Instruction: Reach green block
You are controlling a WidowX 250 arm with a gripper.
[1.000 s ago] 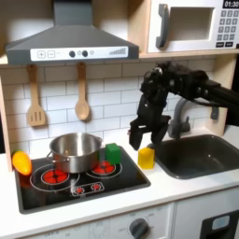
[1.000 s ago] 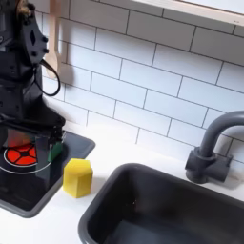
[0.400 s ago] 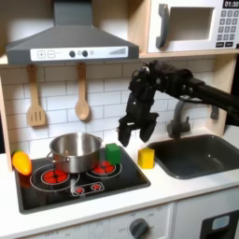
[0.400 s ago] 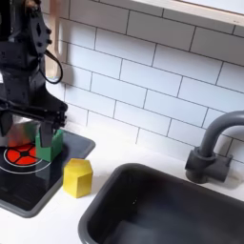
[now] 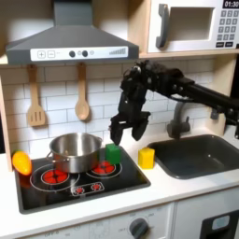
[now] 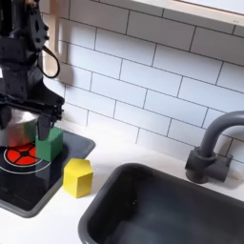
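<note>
**First exterior view: gripper spread just above the green block**

In the first exterior view you see the gripper (image 5: 124, 136) hanging over the right rear corner of the black stovetop (image 5: 89, 187), its two fingers spread apart and pointing down. The green block (image 5: 113, 153) sits right below them on the stovetop, near the right rear burner; from here you cannot tell whether a fingertip touches it. To the first exterior view's left of the block stands the steel pot (image 5: 75, 150), close beside it. To the first exterior view's right, on the white counter (image 5: 177, 191), is the yellow block (image 5: 147, 157), between the stovetop and the sink (image 5: 203, 155). A yellow-orange toy piece (image 5: 21, 162) lies at the stovetop's far left edge.

In the second exterior view the gripper (image 6: 26, 115) straddles the area at the green block (image 6: 50, 145), one dark finger (image 6: 43, 125) coming down at the block's top. The yellow block (image 6: 78, 177) lies nearer the camera, just off the stovetop's corner, apart from the green one. The faucet (image 6: 212, 152) stands at the sink's far right.
</note>
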